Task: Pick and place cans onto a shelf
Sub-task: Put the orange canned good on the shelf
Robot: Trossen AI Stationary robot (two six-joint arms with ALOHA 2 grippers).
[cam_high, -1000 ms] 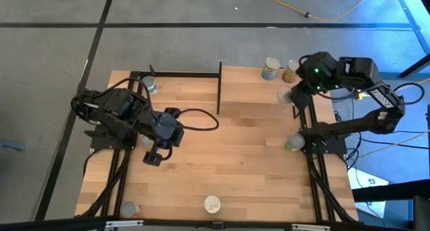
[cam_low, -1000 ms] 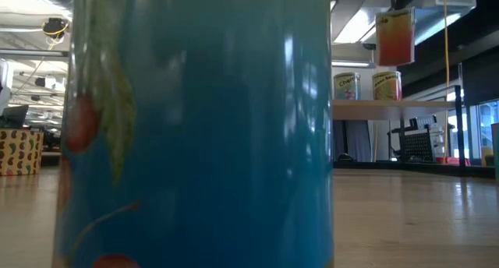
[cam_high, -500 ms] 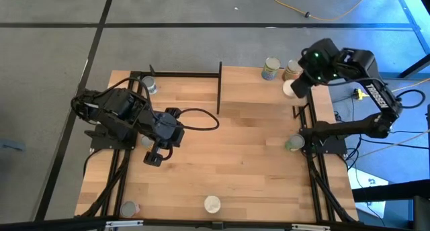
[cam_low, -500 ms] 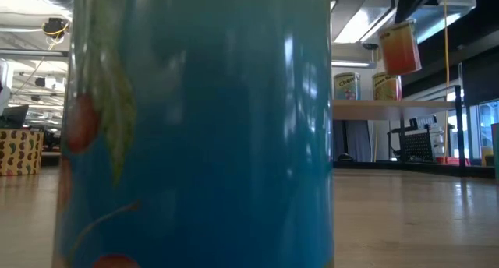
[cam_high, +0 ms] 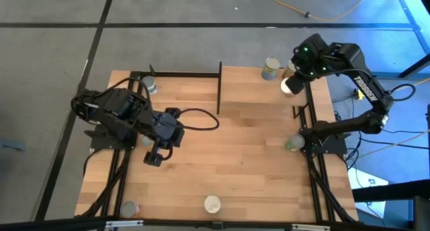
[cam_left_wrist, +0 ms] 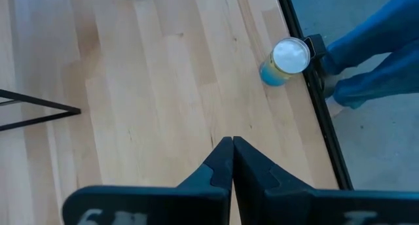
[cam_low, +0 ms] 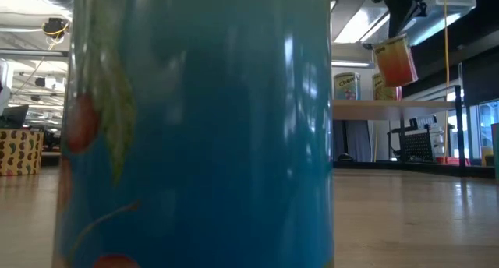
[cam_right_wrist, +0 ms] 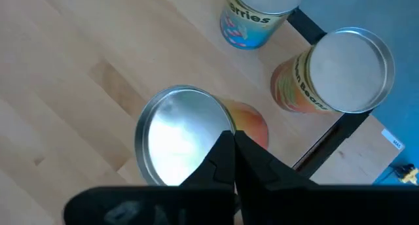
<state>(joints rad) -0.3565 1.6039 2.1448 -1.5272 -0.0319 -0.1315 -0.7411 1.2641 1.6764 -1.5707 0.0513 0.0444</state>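
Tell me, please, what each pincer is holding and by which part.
The right pincer grips the orange-labelled tin with a silvery lid at its rim. The left pincer is shut and empty.

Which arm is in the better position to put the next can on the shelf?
The right. Its gripper is shut on an orange-labelled can held above the shelf, beside two cans already there. The left gripper is shut, empty, over the tabletop.

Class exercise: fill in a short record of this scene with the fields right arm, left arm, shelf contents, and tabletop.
right arm: right pincer shut on the orange can, held tilted above the shelf
left arm: left pincer shut, empty, over the tabletop
shelf contents: two upright cans at its far right corner
tabletop: other cans stand near its edges
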